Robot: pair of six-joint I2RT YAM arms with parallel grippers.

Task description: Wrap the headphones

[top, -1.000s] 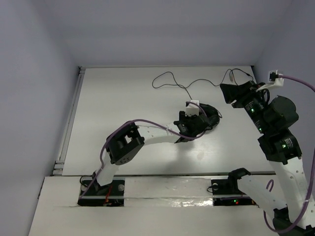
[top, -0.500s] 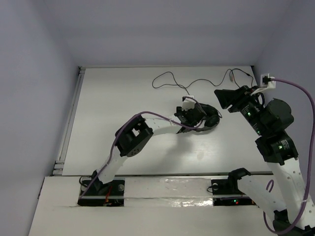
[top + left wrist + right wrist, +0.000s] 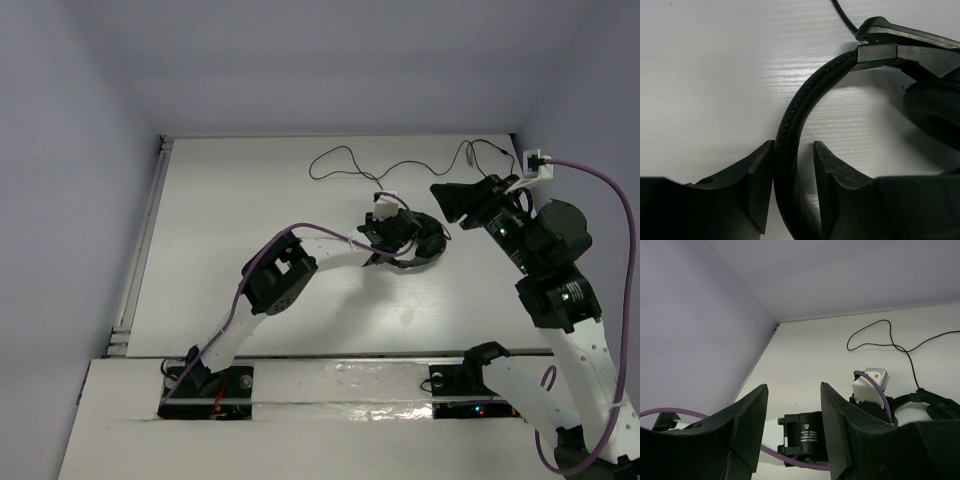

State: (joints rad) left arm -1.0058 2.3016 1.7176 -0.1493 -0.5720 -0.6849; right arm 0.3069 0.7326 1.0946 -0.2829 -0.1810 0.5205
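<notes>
The black headphones lie folded on the white table, right of centre. Their thin cable snakes along the back of the table towards the right. My left gripper reaches down onto them. In the left wrist view the padded headband runs between the jaws of the left gripper. It touches the left finger, and a thin gap shows at the right one. An earcup lies at the right. My right gripper hangs open in the air right of the headphones, holding nothing.
The right wrist view looks between the fingers of the right gripper at the left arm's black joint and its purple cable. A wall stands at the left. A raised rail borders the table's left edge.
My left arm has stretched further towards the headphones and its jaws have narrowed around the headband. My right gripper has drifted a little to the left.
</notes>
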